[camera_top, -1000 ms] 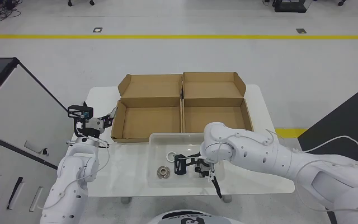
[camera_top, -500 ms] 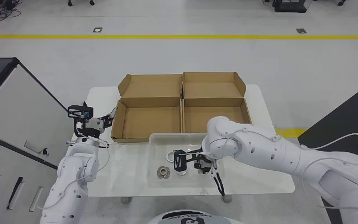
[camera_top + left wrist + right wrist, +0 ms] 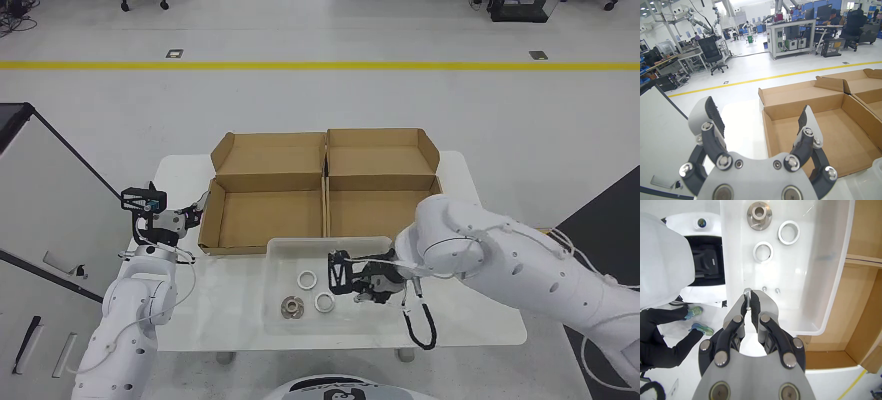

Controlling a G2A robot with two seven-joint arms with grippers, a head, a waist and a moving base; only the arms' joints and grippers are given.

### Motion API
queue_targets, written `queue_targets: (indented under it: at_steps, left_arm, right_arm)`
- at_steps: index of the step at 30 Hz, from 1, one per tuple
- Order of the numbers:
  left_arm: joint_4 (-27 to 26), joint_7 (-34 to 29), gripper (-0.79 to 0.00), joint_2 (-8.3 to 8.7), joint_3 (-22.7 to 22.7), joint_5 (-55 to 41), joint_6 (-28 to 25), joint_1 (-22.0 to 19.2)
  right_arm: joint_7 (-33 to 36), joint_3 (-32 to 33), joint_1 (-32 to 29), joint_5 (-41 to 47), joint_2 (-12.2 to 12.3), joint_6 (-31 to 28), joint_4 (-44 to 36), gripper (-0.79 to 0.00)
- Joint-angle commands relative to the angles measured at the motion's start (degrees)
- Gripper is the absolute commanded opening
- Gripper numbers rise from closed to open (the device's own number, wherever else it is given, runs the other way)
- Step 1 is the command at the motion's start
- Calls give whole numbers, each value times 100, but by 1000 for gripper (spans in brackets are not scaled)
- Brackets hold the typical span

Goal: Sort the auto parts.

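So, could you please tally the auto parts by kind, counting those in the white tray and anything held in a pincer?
Flanged hub: 1
Metal rings: 2
Bolts: 3, counting the held bolt in the right pincer
Total: 6

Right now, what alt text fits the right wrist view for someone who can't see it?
Black-padded fingers pinch a threaded bolt over a white tray holding a flanged hub, two metal rings and two small fasteners. A cardboard box sits beside the tray.
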Motion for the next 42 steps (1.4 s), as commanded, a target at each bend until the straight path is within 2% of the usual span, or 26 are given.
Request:
queue_targets:
  at_steps: [1, 12, 17, 23, 28, 33, 34, 42]
  left_arm:
    - [0, 0, 0, 0, 0, 0, 0, 0]
    - [0, 0, 0, 0, 0, 0, 0, 0]
    - [0, 0, 0, 0, 0, 0, 0, 0]
    - [0, 0, 0, 0, 0, 0, 0, 0]
    - [0, 0, 0, 0, 0, 0, 0, 0]
    - [0, 0, 0, 0, 0, 0, 0, 0]
    - [0, 0, 0, 0, 0, 0, 0, 0]
    - [0, 0, 0, 0, 0, 0, 0, 0]
  right_arm:
    - [-362, 249, -217, 47, 133, -407, 59, -785]
    - [-2820, 1268, -1060, 71, 594, -2853, 741, -785]
    - [-3914, 1477, -1281, -201, 661, -2853, 468, -785]
    - [-5632, 1339, -1355, -1126, 705, -2853, 308, -785]
    - [-7564, 1010, -1226, -2373, 755, -2853, 461, -785]
    - [-9718, 517, -1014, -4060, 847, -2853, 844, -785]
    - [-9871, 422, -957, -4289, 860, -2853, 905, -785]
    - [-9871, 422, -957, -4289, 860, -2853, 905, -785]
